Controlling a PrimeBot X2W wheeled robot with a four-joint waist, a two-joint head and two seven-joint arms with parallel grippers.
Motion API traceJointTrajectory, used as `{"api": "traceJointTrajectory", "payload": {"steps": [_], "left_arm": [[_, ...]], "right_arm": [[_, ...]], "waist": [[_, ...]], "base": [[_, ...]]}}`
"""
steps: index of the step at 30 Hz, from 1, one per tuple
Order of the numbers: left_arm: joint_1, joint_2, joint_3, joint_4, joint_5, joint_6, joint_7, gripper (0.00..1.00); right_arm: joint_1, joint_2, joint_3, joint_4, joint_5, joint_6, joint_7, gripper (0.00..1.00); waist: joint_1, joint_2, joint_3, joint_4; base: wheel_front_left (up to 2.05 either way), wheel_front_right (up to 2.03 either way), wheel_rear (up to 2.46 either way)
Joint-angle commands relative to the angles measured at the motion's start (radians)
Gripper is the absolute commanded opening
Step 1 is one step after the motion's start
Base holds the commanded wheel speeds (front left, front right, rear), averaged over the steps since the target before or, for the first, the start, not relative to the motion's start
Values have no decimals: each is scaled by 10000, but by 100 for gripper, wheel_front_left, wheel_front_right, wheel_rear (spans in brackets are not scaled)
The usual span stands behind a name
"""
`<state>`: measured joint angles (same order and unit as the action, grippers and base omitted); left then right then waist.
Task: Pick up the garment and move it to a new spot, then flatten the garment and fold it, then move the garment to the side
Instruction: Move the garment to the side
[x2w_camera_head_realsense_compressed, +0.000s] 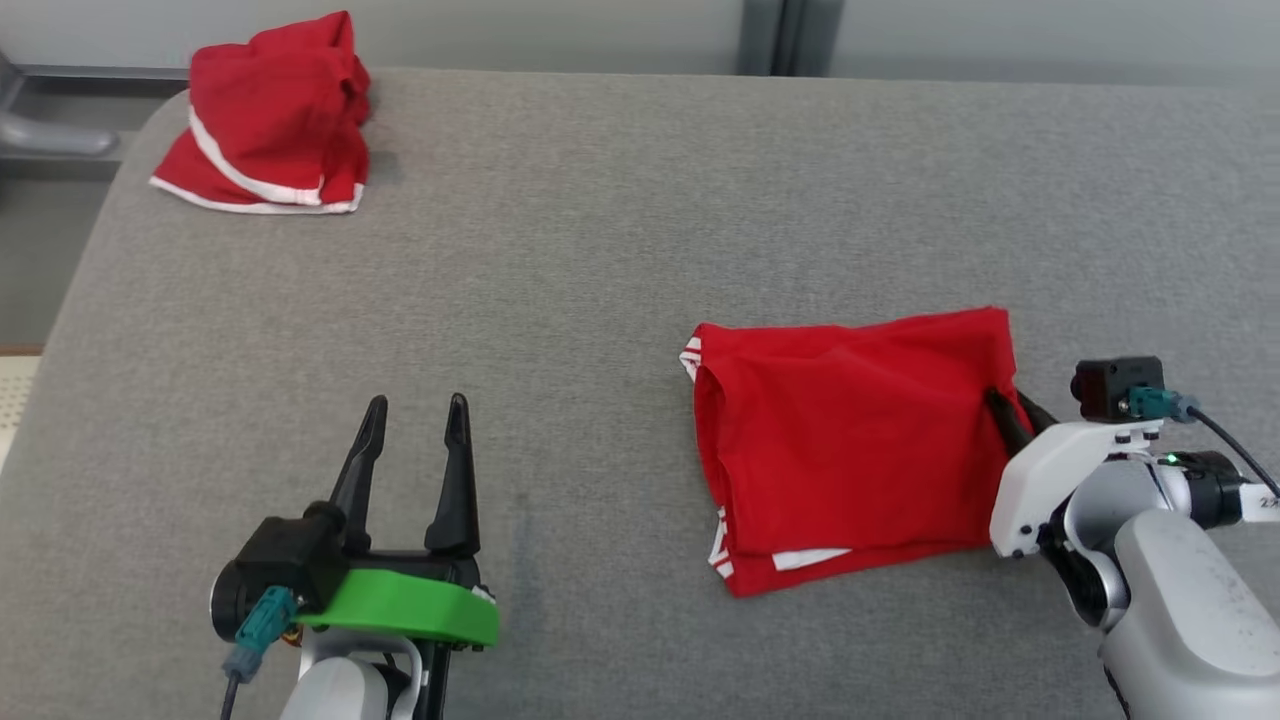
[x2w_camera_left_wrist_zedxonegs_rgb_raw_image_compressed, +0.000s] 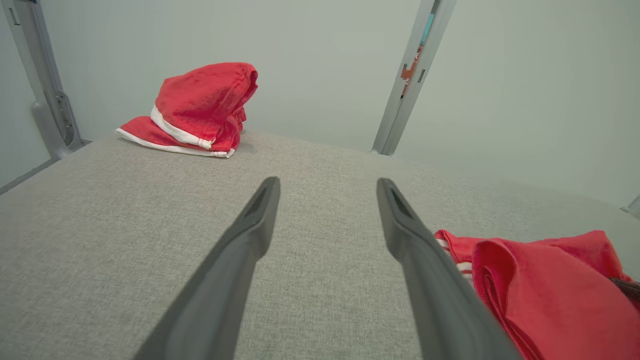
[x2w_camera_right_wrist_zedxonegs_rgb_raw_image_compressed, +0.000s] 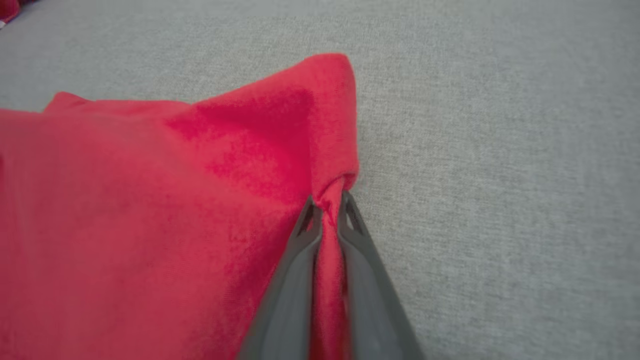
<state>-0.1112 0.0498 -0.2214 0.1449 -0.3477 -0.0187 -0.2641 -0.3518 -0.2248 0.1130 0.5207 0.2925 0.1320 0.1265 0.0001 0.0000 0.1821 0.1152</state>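
Cloth is bunched into a narrow pleat between the two fingers of the right end effector (x2w_camera_right_wrist_zedxonegs_rgb_raw_image_compressed: 327, 200), which are drawn almost together on it. The pinch sits about midway along the right-hand edge of the garment (x2w_camera_head_realsense_compressed: 850, 450). This red piece with white trim lies folded into a rough rectangle on the right half of the grey cloth-covered desk (x2w_camera_head_realsense_compressed: 600, 250). Its open, layered edges face left and toward the robot.

From the right end effector (x2w_camera_head_realsense_compressed: 1005, 400) the whole garment extends to the left. It is only slightly longer across the desk than from front to back, so its long axis runs roughly in line with the direction of the grip. By that judgement, the step in hand is the last one, carrying the folded piece aside. A pull to the right would let the layers trail flat behind the fingers. A push to the left would likely drive the edge into the stack and undo the fold.

The left end effector (x2w_camera_head_realsense_compressed: 417, 402) hovers over bare desk with its fingers spread wide and nothing between them. It is well apart from the garment's left edge, so the right arm is plainly the nearer one. A second red garment (x2w_camera_head_realsense_compressed: 270, 120) lies crumpled at the far left corner, well clear of both.
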Motion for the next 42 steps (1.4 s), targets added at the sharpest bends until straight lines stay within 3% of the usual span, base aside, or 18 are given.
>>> {"api": "traceJointTrajectory", "payload": {"steps": [1, 11, 15, 19, 24, 33, 42], "left_arm": [[-228, 16, 25, -38, 167, -37, -2, 100], [-773, 334, 42, -157, 576, -165, 29, 100], [-1052, 604, 33, -287, 740, -170, 241, 100], [-1198, 752, -7, -453, 802, -145, 437, 100], [-1230, 831, -125, -615, 823, -163, 580, 100], [-1020, 857, -93, -886, 697, -2, 539, 100], [-1048, 968, -38, -1317, 683, 126, 607, 100]], "right_arm": [[-222, -8, -132, 27, -135, -27, -172, 0], [-1255, 398, -970, 525, -393, -24, -1235, 0], [-1689, 541, -1146, 889, -423, -24, -1632, 0], [-2156, 722, -1105, 1364, -458, -24, -1967, 0], [-2660, 763, -1046, 1953, -428, -24, -2336, 0], [-3980, 462, -665, 3067, -576, -24, -2691, 0], [-5922, -874, -1121, 4577, -1209, -24, -2881, 0]], "waist": [[-1, 0, 330, -957], [-1, 0, 1294, -4278], [-1, 0, 1643, -5227], [-1, 0, 1836, -5726], [-1, 0, 1878, -5749], [-1, 0, 1791, -4889], [-1, 0, 2089, -3795]], "base": [[0, 0, 0], [0, 0, 0], [0, 0, 0], [0, 0, 0], [0, 0, 0], [0, 0, 0], [0, 0, 0]]}}
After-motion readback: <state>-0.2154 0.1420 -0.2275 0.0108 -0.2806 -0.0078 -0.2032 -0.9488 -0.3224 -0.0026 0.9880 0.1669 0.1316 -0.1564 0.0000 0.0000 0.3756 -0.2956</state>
